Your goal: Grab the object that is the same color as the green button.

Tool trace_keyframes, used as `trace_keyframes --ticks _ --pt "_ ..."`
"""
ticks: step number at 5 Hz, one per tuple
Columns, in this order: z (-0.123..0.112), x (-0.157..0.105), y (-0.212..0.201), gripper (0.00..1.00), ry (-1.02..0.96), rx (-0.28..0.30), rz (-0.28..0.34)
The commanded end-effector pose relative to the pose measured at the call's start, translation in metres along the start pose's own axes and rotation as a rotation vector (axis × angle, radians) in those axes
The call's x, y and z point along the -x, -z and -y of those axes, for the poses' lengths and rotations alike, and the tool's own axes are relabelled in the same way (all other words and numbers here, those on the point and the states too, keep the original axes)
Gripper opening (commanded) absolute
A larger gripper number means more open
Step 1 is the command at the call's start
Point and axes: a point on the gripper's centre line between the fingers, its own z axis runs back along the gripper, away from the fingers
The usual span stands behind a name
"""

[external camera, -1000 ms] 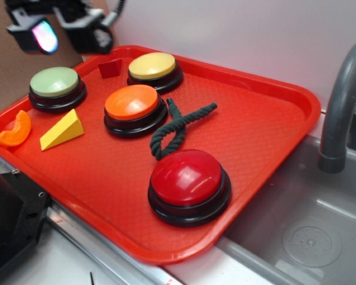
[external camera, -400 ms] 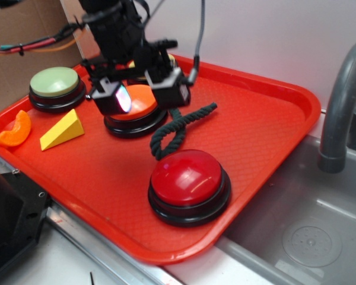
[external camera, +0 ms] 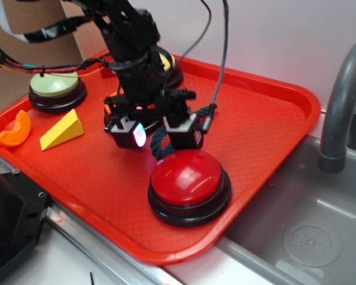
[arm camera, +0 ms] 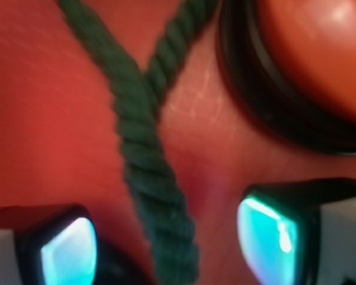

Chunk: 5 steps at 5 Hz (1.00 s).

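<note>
A red plastic tray [external camera: 273,113] is seen on a worktop beside a grey sink basin [external camera: 302,237], with a grey faucet [external camera: 344,101] at three o'clock. The black end effector [external camera: 158,135] is lowered over the middle of the tray, just at twelve o'clock of the red button [external camera: 188,181]. Its two fingers are spread apart, and nothing is pinched between them. One finger [external camera: 130,134] shows a glowing teal pad; the other [external camera: 185,134] is seen toward three o'clock of it.

The dark green twisted rope [external camera: 159,142] lies flat on the tray beneath the end effector. In the exterior view only a short bend of it is seen between the fingers, and one loose end [external camera: 204,110] shows toward one o'clock. In the wrist view the rope [arm camera: 148,148] is seen between the two lit pads [arm camera: 68,252], its strands crossing toward twelve o'clock. Whether the fingers touch the rope cannot be told.

The orange-topped button [arm camera: 296,65] is seen at one o'clock in the wrist view, close beside the rope; in the exterior view it is mostly hidden behind the arm. The pale green button [external camera: 54,89] stands at the tray's ten o'clock corner, well apart from the rope. A yellow wedge block [external camera: 62,130] and an orange slice-shaped piece [external camera: 15,129] lie at nine o'clock. A yellow-topped button [external camera: 169,65] is partly hidden behind the arm at twelve o'clock.
</note>
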Motion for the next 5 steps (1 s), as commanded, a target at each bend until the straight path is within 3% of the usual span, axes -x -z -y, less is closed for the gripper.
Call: trace_keyframes --ticks 1,2,3,4,5 --pt "0.010 -0.005 -0.004 0.00 -0.009 0.023 0.018" --pt "0.009 -0.004 -0.023 0.00 0.058 -0.009 0.057" --pt "0.004 -0.001 -0.075 0.00 0.211 -0.021 0.155" --pt "-0.007 0.003 -0.120 0.00 0.284 0.014 0.150" --pt "-0.017 -0.001 -0.162 0.00 0.390 -0.087 0.115"
